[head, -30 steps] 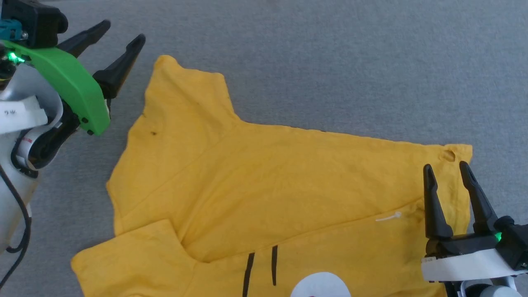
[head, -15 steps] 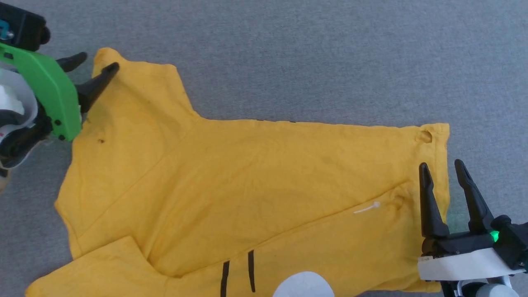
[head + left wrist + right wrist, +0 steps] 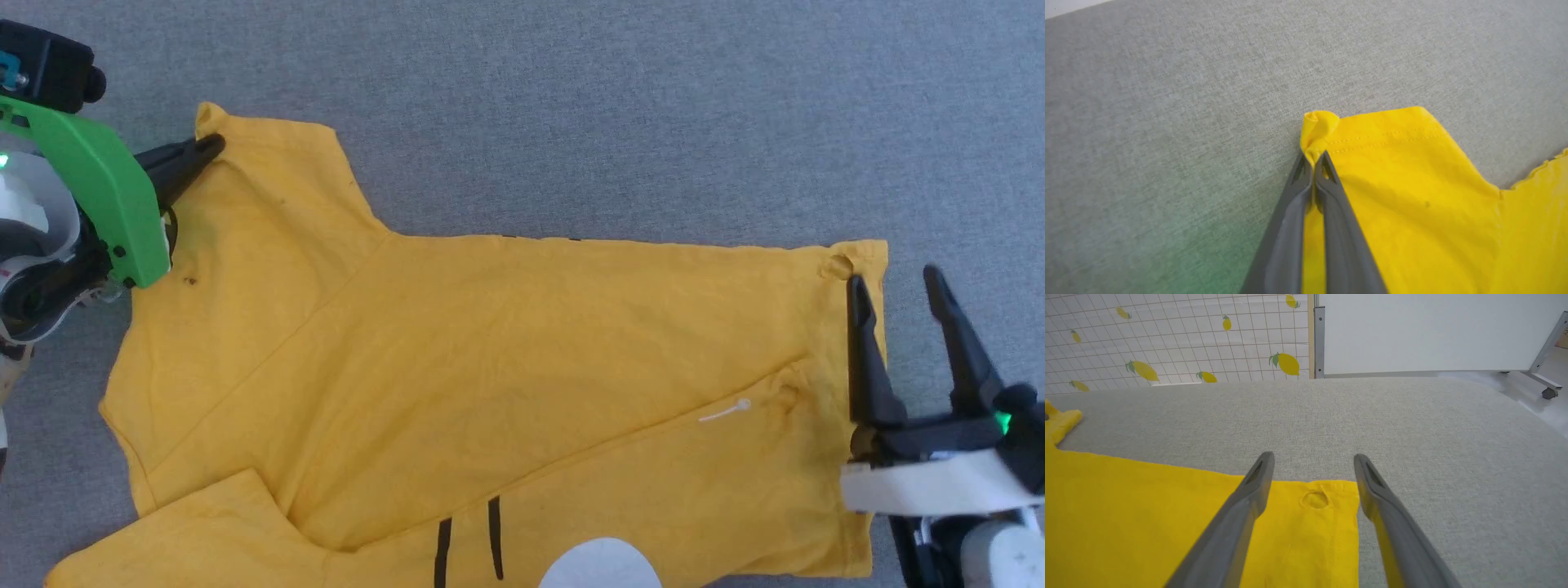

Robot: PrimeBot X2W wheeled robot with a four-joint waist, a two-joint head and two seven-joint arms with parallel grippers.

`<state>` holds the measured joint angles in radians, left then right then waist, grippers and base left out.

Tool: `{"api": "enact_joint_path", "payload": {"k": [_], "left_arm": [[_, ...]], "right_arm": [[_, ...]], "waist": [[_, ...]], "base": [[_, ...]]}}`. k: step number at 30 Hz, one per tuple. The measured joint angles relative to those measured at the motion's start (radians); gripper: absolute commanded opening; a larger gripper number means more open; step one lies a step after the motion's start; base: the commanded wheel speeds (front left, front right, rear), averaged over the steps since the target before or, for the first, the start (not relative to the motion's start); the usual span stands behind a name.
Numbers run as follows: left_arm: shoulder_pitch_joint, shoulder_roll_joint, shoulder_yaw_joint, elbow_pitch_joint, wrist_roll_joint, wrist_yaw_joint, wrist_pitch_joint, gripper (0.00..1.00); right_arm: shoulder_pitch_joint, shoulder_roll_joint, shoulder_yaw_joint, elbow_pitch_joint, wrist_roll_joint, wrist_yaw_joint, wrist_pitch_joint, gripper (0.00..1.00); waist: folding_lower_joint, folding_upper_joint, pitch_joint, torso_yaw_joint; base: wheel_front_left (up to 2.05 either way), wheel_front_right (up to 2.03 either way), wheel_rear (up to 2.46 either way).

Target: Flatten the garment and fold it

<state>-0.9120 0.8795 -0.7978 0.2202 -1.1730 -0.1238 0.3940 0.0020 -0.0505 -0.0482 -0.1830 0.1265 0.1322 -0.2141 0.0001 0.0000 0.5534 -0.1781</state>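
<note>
Jaws of the left gripper (image 3: 214, 145) are pressed together, pinching the hem corner of one sleeve of the garment (image 3: 522, 367). A small fold of yellow cloth bunches just past the tips. Jaws of the right gripper (image 3: 893, 278) stand wide apart, holding nothing. The garment's side edge runs between them, with one finger over cloth and the other over the grey surface (image 3: 620, 122). The right gripper does not touch the cloth.

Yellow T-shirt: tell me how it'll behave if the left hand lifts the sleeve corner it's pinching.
Probably floppy: the yellow T-shirt bunches into a curl where the left hand pinches its sleeve corner. Likely light: it lies thin and flat, with shallow creases. It may cling to the grey woven surface, so the rest would trail.
</note>
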Motion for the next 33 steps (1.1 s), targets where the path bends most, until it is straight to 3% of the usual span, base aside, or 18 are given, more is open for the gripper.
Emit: {"api": "enact_joint_path", "payload": {"k": [5, 13, 18, 22, 28, 29, 30, 31, 33], "left_arm": [[0.000, 0.000, -0.026, -0.008, 0.000, 0.000, -0.028, 0.00], [0.000, 0.000, -0.057, -0.018, -0.009, 0.000, -0.057, 0.00], [-0.001, -0.003, -0.073, -0.018, -0.016, 0.000, -0.063, 0.00], [-0.008, -0.005, -0.089, -0.017, -0.019, 0.000, -0.071, 0.00], [-0.028, -0.004, -0.102, -0.013, -0.037, 0.000, -0.079, 0.00], [-0.031, -0.004, -0.105, -0.012, -0.040, 0.000, -0.079, 0.00], [-0.034, -0.003, -0.107, -0.011, -0.042, 0.000, -0.079, 0.00], [-0.036, -0.003, -0.109, -0.010, -0.042, 0.000, -0.080, 0.00], [-0.041, -0.003, -0.112, -0.007, -0.043, 0.000, -0.093, 0.00]], "right_arm": [[-0.095, 0.000, -0.025, -0.079, -0.030, 0.000, 0.167, 1.00], [-0.231, -0.001, -0.124, -0.076, -0.017, 0.000, 0.666, 1.00], [-0.256, -0.001, -0.168, -0.037, -0.011, 0.000, 0.887, 1.00], [-0.256, 0.000, -0.173, -0.014, 0.009, 0.000, 0.960, 1.00], [-0.258, -0.002, -0.172, 0.022, 0.039, 0.000, 0.979, 1.00], [-0.258, -0.004, -0.171, 0.025, 0.042, 0.000, 0.979, 0.42], [-0.259, -0.004, -0.171, 0.028, 0.042, 0.000, 0.979, 0.29], [-0.262, -0.004, -0.172, 0.031, 0.042, 0.000, 0.975, 0.00], [-0.270, -0.004, -0.174, 0.042, 0.042, 0.000, 0.959, 0.00]], "waist": [[0.0000, 0.0000, -0.014, 0.012], [-0.0001, 0.0000, -0.029, 0.028], [0.0000, 0.0000, -0.028, 0.043], [0.0000, 0.0000, -0.021, 0.056], [-0.0001, 0.0000, -0.014, 0.067], [-0.0001, 0.0000, -0.014, 0.068], [-0.0001, 0.0000, -0.014, 0.068], [-0.0001, 0.0000, -0.014, 0.069], [-0.0001, 0.0000, -0.015, 0.070]], "base": [[0.00, 0.00, 0.00], [0.00, 0.00, 0.00], [0.00, 0.00, 0.00], [0.00, 0.00, 0.00], [0.00, 0.00, 0.00], [0.00, 0.00, 0.00], [0.00, 0.00, 0.00], [0.00, 0.00, 0.00], [0.00, 0.00, 0.00]]}}
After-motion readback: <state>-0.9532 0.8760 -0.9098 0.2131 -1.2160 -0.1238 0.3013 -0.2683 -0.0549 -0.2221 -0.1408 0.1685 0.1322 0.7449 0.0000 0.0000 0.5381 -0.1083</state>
